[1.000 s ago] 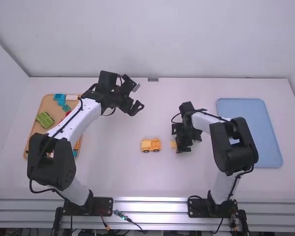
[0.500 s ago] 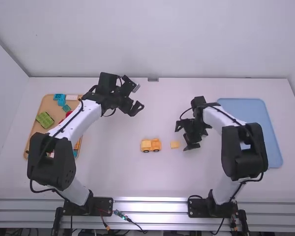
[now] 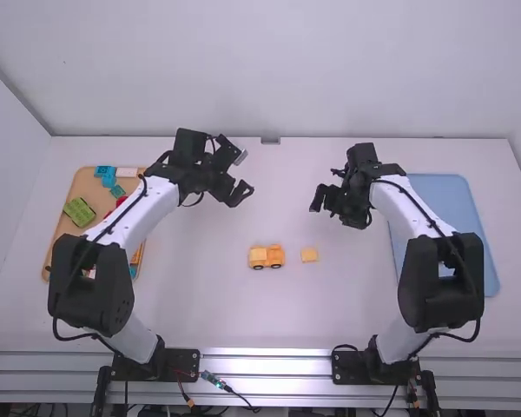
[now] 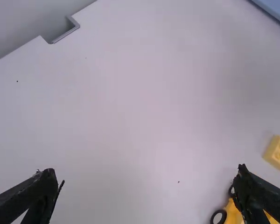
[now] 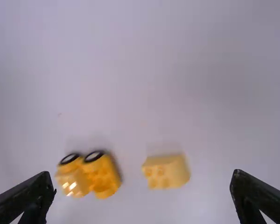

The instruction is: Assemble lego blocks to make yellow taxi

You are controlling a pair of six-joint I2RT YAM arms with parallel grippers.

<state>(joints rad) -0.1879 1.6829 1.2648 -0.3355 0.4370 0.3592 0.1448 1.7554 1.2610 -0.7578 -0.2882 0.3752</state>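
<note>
We saw the car (image 3: pixel 267 256) on its wheels on the table (image 3: pixel 200 300), and the block (image 3: pixel 309 255) near its three o'clock, not touching. Our left gripper (image 3: pixel 240 172) gaped wide at the car's eleven o'clock; our right gripper (image 3: pixel 339 208), also wide, hung toward the block's one o'clock.

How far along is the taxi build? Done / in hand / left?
Done, apparently: wheeled yellow body, pieces together. In hand: nothing; left end effector and right end effector both open and empty. Remaining: loose yellow block beside the body, unattached, probably next to fit.
</note>
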